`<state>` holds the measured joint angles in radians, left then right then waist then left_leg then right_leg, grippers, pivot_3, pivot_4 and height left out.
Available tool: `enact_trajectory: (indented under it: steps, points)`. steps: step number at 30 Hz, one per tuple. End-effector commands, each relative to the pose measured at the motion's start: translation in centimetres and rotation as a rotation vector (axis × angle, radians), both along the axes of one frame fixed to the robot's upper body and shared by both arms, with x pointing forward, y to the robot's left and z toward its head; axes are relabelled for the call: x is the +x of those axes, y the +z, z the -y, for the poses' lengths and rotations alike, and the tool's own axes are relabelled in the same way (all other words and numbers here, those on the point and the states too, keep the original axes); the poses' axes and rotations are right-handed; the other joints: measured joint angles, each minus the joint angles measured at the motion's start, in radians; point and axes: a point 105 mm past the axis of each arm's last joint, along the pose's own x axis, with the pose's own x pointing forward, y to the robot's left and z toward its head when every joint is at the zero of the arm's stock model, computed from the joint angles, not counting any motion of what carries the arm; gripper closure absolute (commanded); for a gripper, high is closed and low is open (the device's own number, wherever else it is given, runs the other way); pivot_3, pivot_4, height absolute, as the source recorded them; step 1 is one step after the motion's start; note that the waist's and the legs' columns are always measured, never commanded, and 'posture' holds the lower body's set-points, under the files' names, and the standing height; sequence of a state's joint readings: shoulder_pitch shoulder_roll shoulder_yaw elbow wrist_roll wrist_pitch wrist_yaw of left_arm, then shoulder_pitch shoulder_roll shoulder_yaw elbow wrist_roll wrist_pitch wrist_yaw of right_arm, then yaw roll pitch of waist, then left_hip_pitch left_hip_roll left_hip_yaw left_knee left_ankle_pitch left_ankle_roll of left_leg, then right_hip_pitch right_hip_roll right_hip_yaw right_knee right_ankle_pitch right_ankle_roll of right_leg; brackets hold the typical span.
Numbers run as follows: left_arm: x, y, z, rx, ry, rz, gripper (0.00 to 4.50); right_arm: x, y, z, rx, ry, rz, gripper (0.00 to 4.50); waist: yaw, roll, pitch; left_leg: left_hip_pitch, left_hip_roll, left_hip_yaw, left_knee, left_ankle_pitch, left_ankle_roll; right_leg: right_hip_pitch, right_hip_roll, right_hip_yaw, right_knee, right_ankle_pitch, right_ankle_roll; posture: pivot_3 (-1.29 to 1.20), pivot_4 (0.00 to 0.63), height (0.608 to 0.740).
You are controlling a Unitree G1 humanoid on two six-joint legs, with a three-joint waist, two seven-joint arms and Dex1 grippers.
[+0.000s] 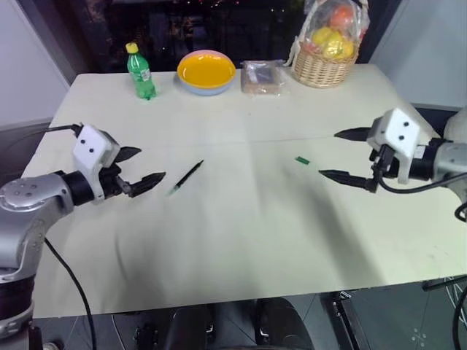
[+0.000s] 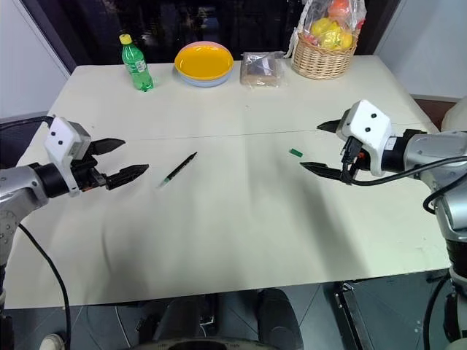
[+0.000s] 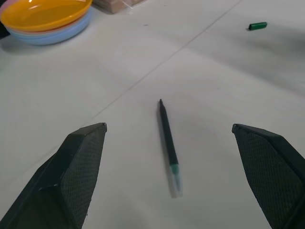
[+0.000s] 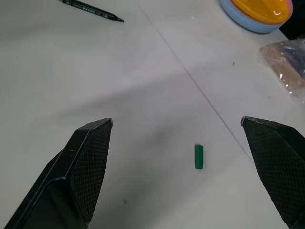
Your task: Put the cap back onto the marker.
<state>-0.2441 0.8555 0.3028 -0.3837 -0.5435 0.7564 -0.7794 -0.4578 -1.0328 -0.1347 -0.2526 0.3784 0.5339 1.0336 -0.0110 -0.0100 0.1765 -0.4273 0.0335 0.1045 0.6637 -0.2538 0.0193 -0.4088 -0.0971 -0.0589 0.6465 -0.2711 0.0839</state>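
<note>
The marker is seen lying flat on the bare middle of the table, left of centre, its long axis set diagonally: the black pointed tip is turned toward the far edge and the right, while the greenish blunt end is turned toward the near-left corner. The left gripper is held well above the table near the left edge, with its jaws spread wide and nothing between them; the marker's blunt end lies a short way ahead of it, framed between the two fingers in the left wrist view. The cap rests well apart from the marker, right of centre, and is faced by the right gripper, likewise spread wide and empty, hovering near the right edge. The marker is therefore judged to be the left arm's piece and the cap the right arm's. The marker is a thin, smooth black stick; the cap is a tiny, glossy green plastic tube that may roll when touched. The table is covered in a matte, pale sheet with a faint seam across it. Along the far edge a green bottle, a yellow bowl, a wrapped packet and a wicker fruit basket are lined up.
</note>
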Motion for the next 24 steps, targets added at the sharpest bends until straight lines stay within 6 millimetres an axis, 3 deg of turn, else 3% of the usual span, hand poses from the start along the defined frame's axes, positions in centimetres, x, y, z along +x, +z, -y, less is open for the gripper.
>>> enact_trajectory:
  steps: [1,16,24]
  points:
    - [-0.5,1.0,-0.3,0.015,0.0,0.035,0.07,-0.3,1.5,-0.2,0.0,0.015,0.046,0.0,-0.001,0.0,0.0,0.0,0.0,0.0,0.0,0.0,0.0,0.0,0.0,0.0,0.0,0.0,0.0,0.0,0.15,0.74]
    - [0.2,-0.2,0.2,0.002,0.01,0.009,0.07,-0.4,1.6,-0.9,0.021,0.02,0.048,0.0,-0.001,0.0,0.0,0.0,0.0,0.0,0.0,0.0,-0.001,0.0,-0.002,0.001,0.0,0.0,-0.001,0.0,0.15,0.74]
    - [2.4,-3.9,1.8,-0.04,0.042,-0.034,0.07,-1.2,1.1,-1.5,0.054,-0.001,0.052,0.0,0.001,0.0,0.0,0.0,0.0,0.0,-0.001,0.0,-0.001,0.0,-0.003,0.001,-0.001,0.0,-0.001,0.0,0.15,0.74]
